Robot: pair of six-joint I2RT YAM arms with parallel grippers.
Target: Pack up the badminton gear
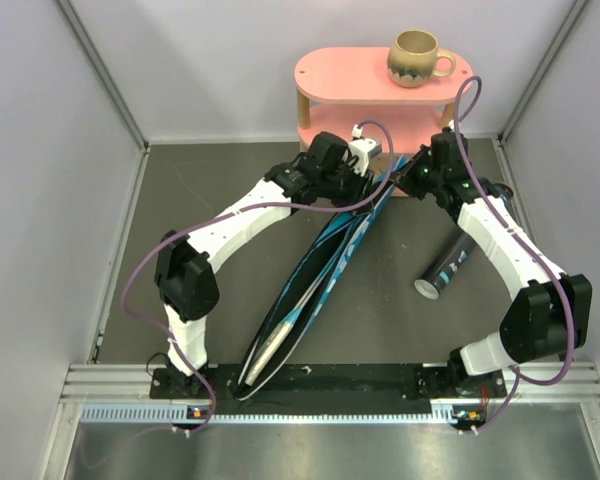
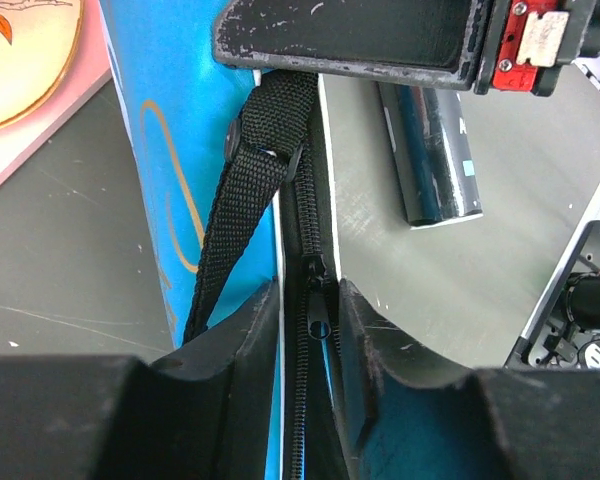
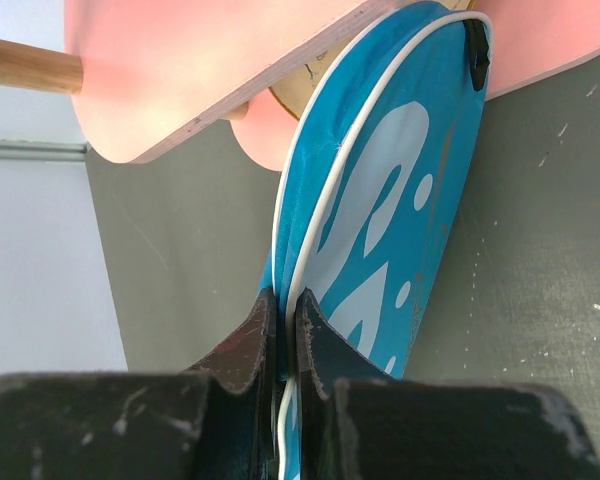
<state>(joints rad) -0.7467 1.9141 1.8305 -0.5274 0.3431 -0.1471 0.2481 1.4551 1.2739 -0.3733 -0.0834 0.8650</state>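
Cover | rim pinched in right hand | left hand narrow, straddling zipper pull

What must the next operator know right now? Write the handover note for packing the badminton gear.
Left gripper: open, jaws either side of the zip pull, not clamped.
Right gripper: shut on the piped edge of the cover, by the pink shelf.
Cover slants diagonally, far end held up off the table, gaping at the near end; a white racket handle shows inside.
Black tube lies apart, right of the cover.
No shuttlecocks in view.
Left to do: zip the cover shut, probably stow the tube.
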